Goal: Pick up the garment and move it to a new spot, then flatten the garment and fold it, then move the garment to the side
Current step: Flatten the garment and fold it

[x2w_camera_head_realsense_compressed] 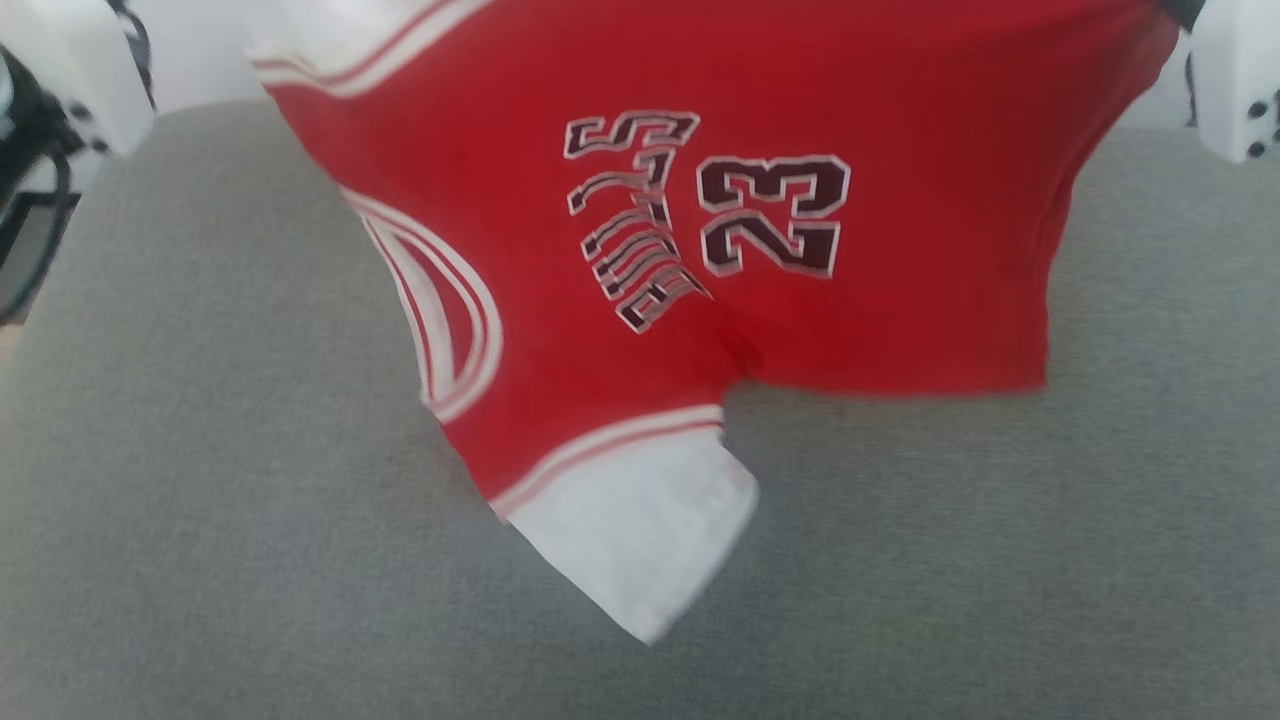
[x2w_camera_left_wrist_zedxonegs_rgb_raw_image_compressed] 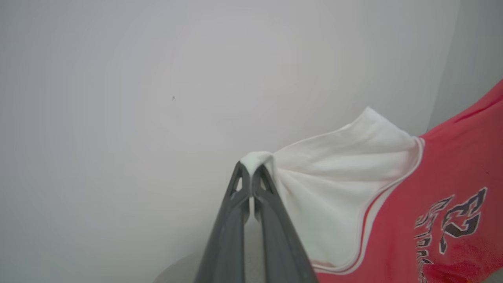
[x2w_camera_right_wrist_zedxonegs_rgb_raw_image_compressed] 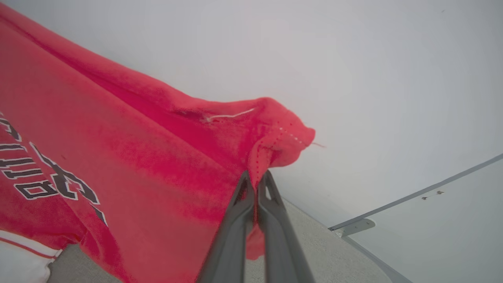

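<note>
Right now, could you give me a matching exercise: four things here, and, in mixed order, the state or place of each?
1. left gripper
2. right gripper
3. garment
4. grey surface

a. lies below the hanging cloth
b. shut on the white sleeve
c. shut on a red corner
d. hangs stretched between two grips

Pairs: 1-b, 2-c, 3-d, 4-a

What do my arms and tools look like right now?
The left tool and right tool match: two long, dark grey tapering fingers with triangular cut-outs near the tips. The left arm casing and right arm casing are white with small dark round holes.
</note>
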Available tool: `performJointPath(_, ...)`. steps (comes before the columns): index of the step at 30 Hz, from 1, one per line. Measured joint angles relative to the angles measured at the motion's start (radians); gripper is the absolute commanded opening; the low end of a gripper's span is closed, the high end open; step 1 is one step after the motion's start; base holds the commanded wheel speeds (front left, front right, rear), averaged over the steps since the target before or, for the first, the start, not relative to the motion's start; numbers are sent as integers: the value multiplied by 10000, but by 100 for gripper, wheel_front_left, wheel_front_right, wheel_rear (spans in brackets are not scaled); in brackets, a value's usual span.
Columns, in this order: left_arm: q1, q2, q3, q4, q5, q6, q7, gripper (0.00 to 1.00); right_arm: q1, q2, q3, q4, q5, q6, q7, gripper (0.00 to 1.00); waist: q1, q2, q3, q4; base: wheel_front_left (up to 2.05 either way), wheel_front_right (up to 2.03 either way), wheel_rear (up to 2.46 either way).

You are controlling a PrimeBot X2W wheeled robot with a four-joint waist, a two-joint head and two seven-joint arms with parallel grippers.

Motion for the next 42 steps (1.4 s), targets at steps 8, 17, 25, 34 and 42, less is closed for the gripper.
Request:
performJointPath(8,-1528,-140,-150,740,194,-267,596,0,-240,-134,-627,-426,-439,0,13,0,0,0,-116,-346,0,0,0)
performJointPath(17,-3619,-924,-353,2416,1007,-441,-387,0,-1197,773,-1569,851,-2134,2,-1043,0,0,0,1135,-463,0,0,0)
performJointPath(25,-5833,-1561,-305,3963,2232,-326,-2602,0,-2601,1998,-3039,2675,-4491,4,-3344,0,0,0,2546,-572,0,0,0)
performJointPath(34,-7439,-2117,142,4790,3340,115,-4803,0,-3509,3407,-5311,4456,-8006,2,-6163,0,0,-1,3745,-494,0,0,0)
performJointPath(42,-4631,-2357,-573,4788,2717,-531,-4550,0,-1966,3839,-4383,5588,-8023,2,-5833,0,0,0,3266,-204,0,0,0)
